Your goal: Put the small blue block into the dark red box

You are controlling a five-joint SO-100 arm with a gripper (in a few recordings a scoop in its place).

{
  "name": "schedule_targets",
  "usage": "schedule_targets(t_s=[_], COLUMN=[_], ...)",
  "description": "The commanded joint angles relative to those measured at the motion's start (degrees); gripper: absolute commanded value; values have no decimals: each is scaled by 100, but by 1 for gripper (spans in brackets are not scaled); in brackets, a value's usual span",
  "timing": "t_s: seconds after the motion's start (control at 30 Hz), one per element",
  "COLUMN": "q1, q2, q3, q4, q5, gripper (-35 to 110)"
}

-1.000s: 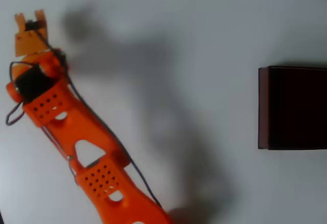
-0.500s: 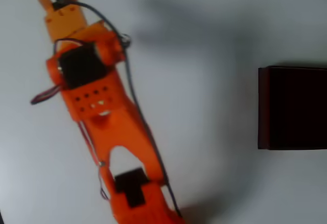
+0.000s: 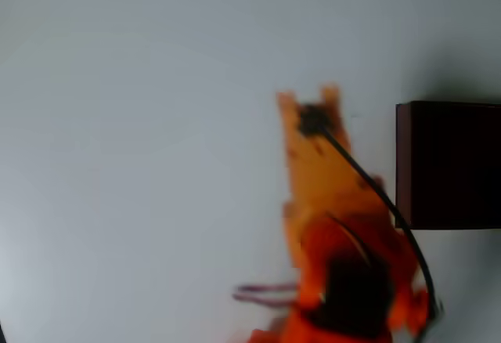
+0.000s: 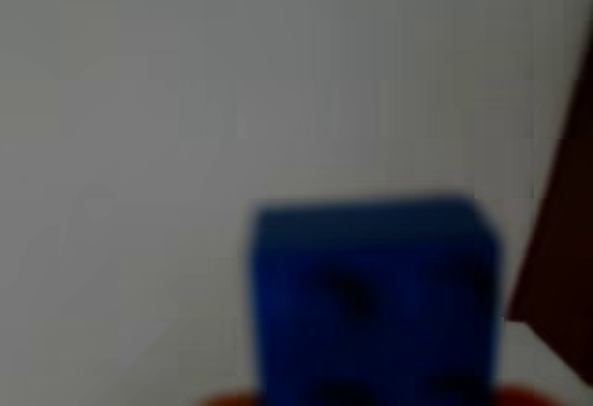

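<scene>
wrist: small blue block (image 4: 371,299) gripped, close-up | overhead: gripper (image 3: 308,100) blurred, beside dark red box (image 3: 448,164)

overhead view: fingers (image 3: 308,99) left of box (image 3: 448,164), block (image 4: 373,301) between fingers

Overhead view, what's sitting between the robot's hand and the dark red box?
Nothing: in the overhead view only bare white table separates the hand from the dark red box.
</scene>
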Motion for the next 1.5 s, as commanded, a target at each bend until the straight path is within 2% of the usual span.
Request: schedule_targets(t_s=[0.0, 0.2, 0.53, 0.73, 0.83, 1.03, 1.23, 1.37, 1.47], q1=[1037, 2180, 2452, 2558, 2575, 2540, 2232, 1714, 1011], q2=[1538, 2206, 940, -571, -1222, -1793, -1020, 598, 2092], q3=[1301, 2479, 2909, 2294, 2065, 1854, 2294, 2988, 3516], q4=[-589, -1740, -3718, -4315, -4518, -4702, -4755, -4386, -3981], q5=[-325, -1239, -2065, -2487, -2733, -2979, -3357, -3445, -3964], gripper=[0, 0, 1, 2, 11, 13, 15, 15, 17])
